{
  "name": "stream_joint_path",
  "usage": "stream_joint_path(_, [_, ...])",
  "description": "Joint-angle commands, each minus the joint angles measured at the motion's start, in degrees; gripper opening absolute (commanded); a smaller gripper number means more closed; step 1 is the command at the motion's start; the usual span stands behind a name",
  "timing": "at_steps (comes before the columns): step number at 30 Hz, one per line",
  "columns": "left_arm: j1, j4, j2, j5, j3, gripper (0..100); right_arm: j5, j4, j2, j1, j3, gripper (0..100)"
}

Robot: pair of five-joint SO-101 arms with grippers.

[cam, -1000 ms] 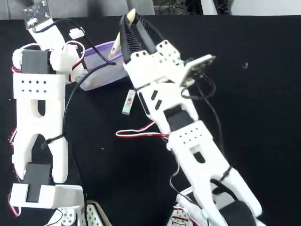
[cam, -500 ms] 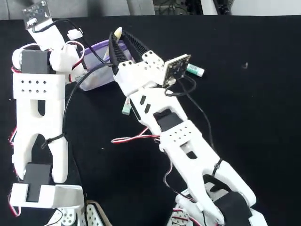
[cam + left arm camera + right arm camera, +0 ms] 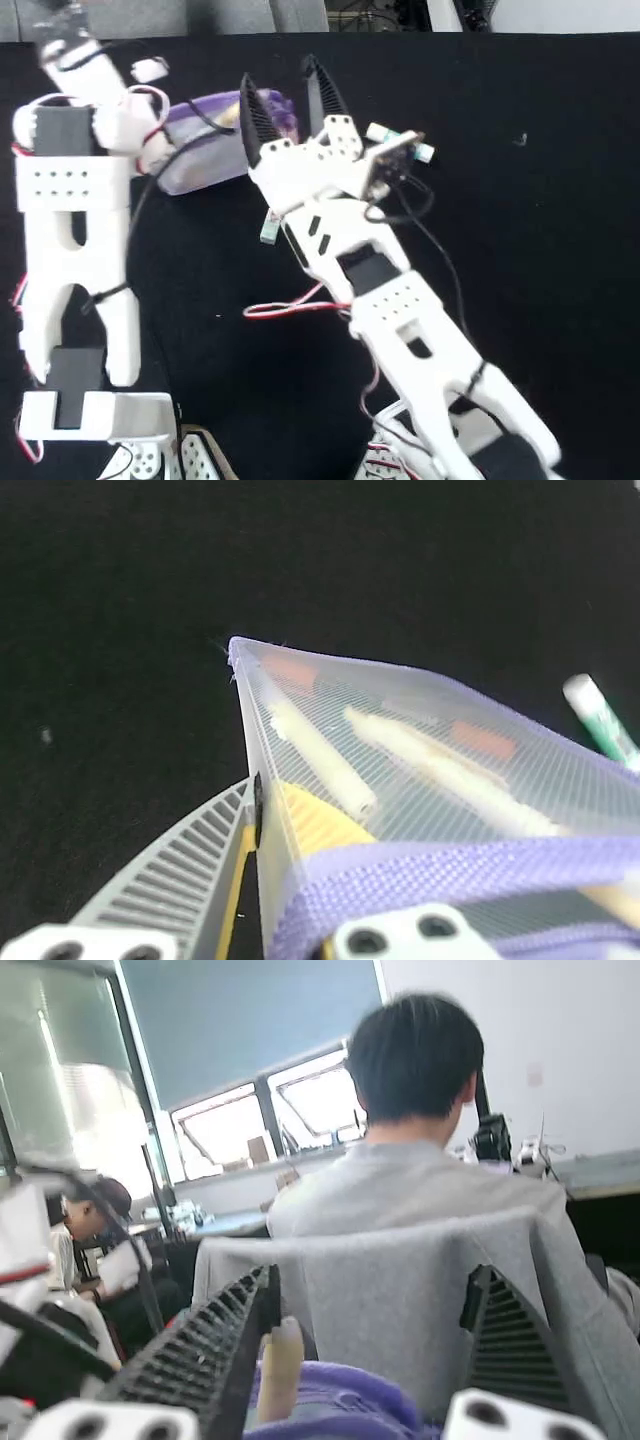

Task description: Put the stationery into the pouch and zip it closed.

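We logged the left gripper clamped on the pouch's edge; right gripper hung over the pouch, fingers spread.

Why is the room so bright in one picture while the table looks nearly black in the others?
Right wrist view: the camera looks past the open right gripper toward daylit windows, which glare white. High view: the black table throws back little light. Left wrist view: light passes through the translucent pouch, revealing the stationery inside.

No readable text, no legible labels, numbers or signs anywhere
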Motion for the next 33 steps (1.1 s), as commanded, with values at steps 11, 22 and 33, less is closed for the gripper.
stream_joint_path(11, [-7.16,0.26,-2.29,6.77,-6.64,3,8.26,12.48,-23.96,0.09,0.40,29.3])
stream_joint_path(22, [-6.55,1.05,-2.20,6.33,-6.02,3,13.80,28.57,-24.31,5.98,-9.54,29.3])
stream_joint_path(33, [-14.11,-6.86,-2.20,6.68,3.47,3,9.93,42.11,-24.31,7.56,-6.02,29.2])
